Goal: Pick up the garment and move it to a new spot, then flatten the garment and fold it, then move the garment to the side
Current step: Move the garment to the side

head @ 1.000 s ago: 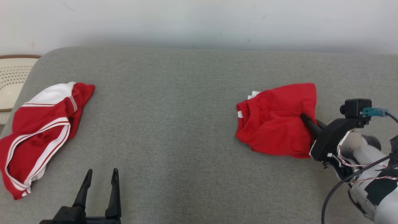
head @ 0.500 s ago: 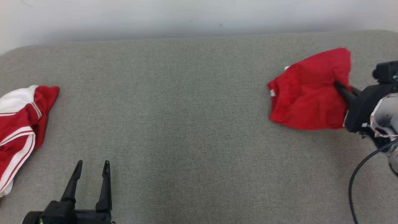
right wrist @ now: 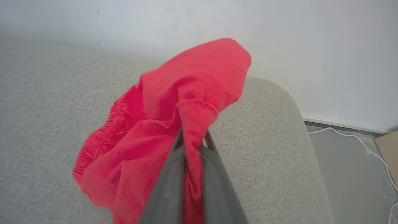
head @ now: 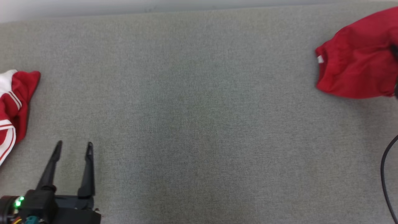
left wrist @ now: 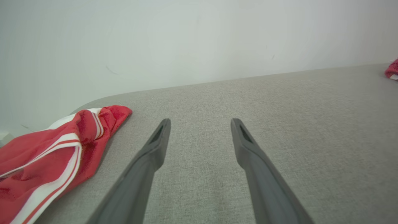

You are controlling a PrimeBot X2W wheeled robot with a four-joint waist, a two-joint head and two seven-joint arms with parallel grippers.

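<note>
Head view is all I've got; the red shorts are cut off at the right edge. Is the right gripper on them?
Observer: Yes. In the right wrist view the right gripper has its jaws shut on a bunched fold of the red shorts.
Operator: What's beyond them on that side?
Observer: The grey cushion rounds off there, then floor with a white cable by the wall.
Operator: Striped garment at the left edge?
Observer: In the left wrist view the red-and-white striped garment lies crumpled by the cushion's rounded corner, apart from the open left gripper.
</note>
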